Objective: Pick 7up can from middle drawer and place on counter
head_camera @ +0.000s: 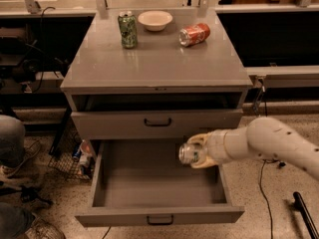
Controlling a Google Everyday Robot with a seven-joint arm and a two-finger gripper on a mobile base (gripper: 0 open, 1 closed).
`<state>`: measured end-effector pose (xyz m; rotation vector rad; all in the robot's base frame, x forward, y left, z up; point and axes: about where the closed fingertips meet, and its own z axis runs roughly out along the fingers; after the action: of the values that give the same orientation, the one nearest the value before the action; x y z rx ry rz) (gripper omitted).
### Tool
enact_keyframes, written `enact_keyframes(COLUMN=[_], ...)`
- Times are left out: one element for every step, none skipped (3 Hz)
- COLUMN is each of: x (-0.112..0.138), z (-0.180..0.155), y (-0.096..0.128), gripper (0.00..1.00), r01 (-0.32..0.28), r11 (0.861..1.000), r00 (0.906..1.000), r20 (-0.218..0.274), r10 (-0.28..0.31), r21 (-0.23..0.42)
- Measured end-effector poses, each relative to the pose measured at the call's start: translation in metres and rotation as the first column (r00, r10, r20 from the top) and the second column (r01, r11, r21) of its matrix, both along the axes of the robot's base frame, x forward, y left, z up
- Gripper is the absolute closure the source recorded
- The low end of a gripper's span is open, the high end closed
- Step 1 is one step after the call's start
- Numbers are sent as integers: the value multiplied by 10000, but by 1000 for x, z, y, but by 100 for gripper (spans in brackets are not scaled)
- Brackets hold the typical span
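Camera view, and straight to the gripper (195, 152): it sits low at the right side of the open middle drawer (158, 214), its two pale yellowish fingers (198, 139) clamped above and below the 7up can (186, 154). The can is held on its side, silver end facing left, green print just showing along its body. It hangs inside the drawer's outline, toward the right wall and the rear; it is clear of the drawer floor. Behind the gripper, the thick white arm (264, 141) runs off to the right edge. The drawer itself is pulled well out, small dark bar handle (160, 219) at the front. Just above it, the shallower drawer front (114, 123) with a black handle is pushed in, and a dark open slot lies above that. Up top, the counter (157, 63) carries three things along its far edge: a darker green can (127, 30) standing upright at left, a pale bowl (155, 20) just beside it, and an orange-red can (194, 34) lying on its side to the right. Down on the floor, left of the cabinet, a wire basket (67, 156).
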<state>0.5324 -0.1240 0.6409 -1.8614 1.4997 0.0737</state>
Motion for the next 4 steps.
enact_keyframes(x=[7, 7, 8, 11], z=[72, 72, 110, 178], y=[-26, -26, -40, -50], gripper=[100, 100, 100, 100], r01=[184, 183, 272, 55], r11=[9997, 9997, 9988, 9967], r00=[9941, 9941, 9881, 9754], r20=[1076, 1075, 1500, 2193], r10=[-165, -164, -329, -234], r21=[-168, -167, 396, 815])
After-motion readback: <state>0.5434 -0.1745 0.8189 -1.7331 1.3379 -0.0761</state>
